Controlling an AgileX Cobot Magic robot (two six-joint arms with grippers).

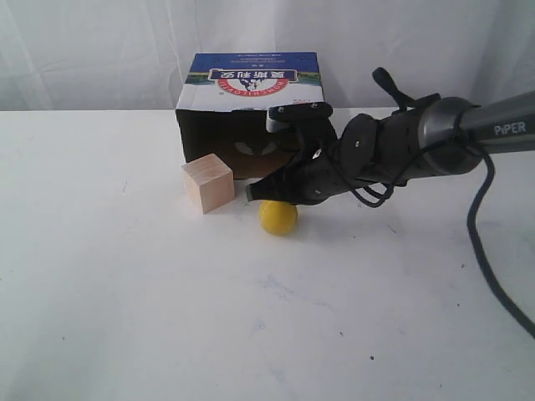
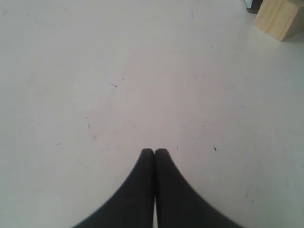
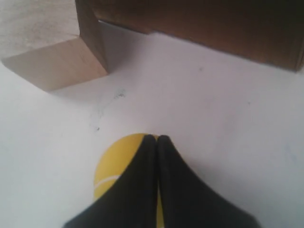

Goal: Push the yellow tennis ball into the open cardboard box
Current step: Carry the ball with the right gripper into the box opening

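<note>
The yellow tennis ball rests on the white table just in front of the open cardboard box, whose dark opening faces the ball. My right gripper is shut, its black fingertips right above the ball, between ball and box; whether they touch it I cannot tell. In the right wrist view the shut gripper overlaps the ball, with the brown box edge ahead. My left gripper is shut over bare table and does not show in the exterior view.
A pale wooden cube stands at the box's left front corner, left of the ball; it also shows as the cube and the cube. A black cable trails at the right. White table spreads in front.
</note>
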